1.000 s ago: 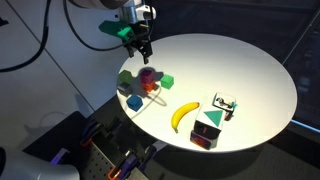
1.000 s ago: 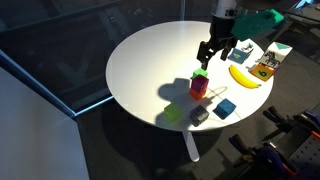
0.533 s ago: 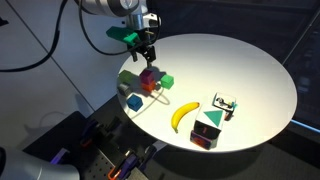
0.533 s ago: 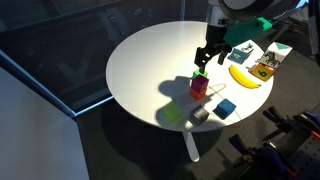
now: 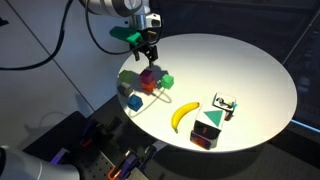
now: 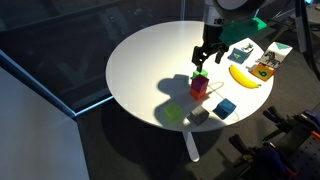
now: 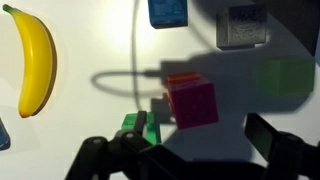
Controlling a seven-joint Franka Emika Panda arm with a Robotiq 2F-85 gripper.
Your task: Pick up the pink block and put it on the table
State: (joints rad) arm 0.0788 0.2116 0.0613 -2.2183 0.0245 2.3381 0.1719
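Note:
The pink block (image 7: 192, 102) sits on top of a red block (image 7: 178, 80) near the edge of the round white table (image 5: 240, 70). It also shows in both exterior views (image 5: 149, 74) (image 6: 199, 86). My gripper (image 7: 188, 150) is open and empty. It hangs well above the pink block, not touching it, as both exterior views show (image 5: 147, 58) (image 6: 206, 60). A green cube (image 7: 133, 128) lies beside the stack.
A banana (image 7: 35, 60), a blue block (image 7: 168, 12), a grey block (image 7: 243, 25) and a pale green block (image 7: 285, 75) lie around the stack. A white block with a green triangle (image 5: 207, 132) and a small card toy (image 5: 224, 105) stand farther along the table edge.
My gripper has come down and a little sideways toward the pink block, still open. The blocks have not moved.

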